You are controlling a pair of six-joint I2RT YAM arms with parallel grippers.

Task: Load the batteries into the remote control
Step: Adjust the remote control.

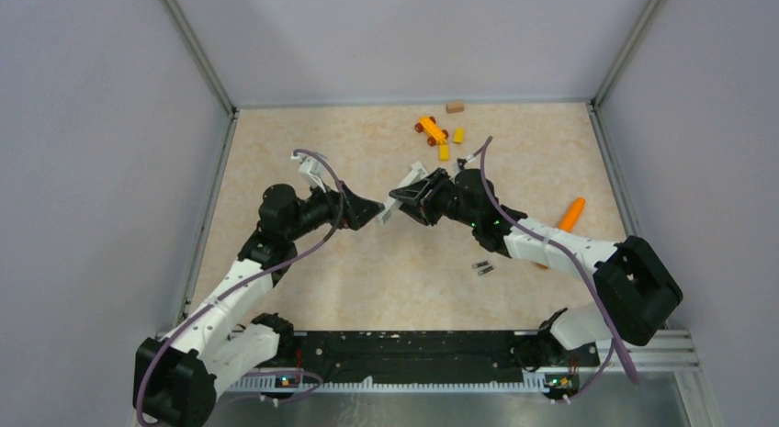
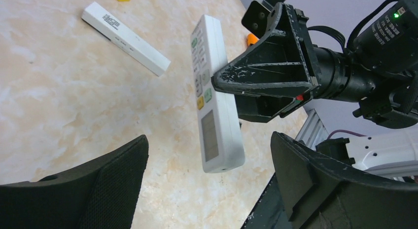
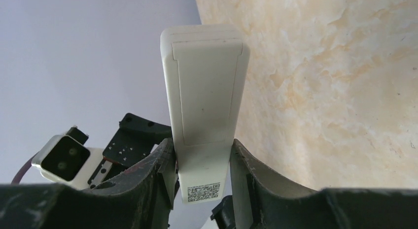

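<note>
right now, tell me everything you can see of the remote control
The remote control is a long, slim white bar, plastic by its look. Its front carries small buttons, some green, one yellow, and a grey window near the free end. Its back shows a seamed panel and a code sticker. The right end effector clamps its long sides, holding it in the air above the table. The open left end effector flanks its free end without touching.

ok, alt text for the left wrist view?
The right pincer holds a white remote control over the table, buttons facing the camera. The left pincer stands wide open in the foreground, and a slim white bar lies on the table behind.
</note>
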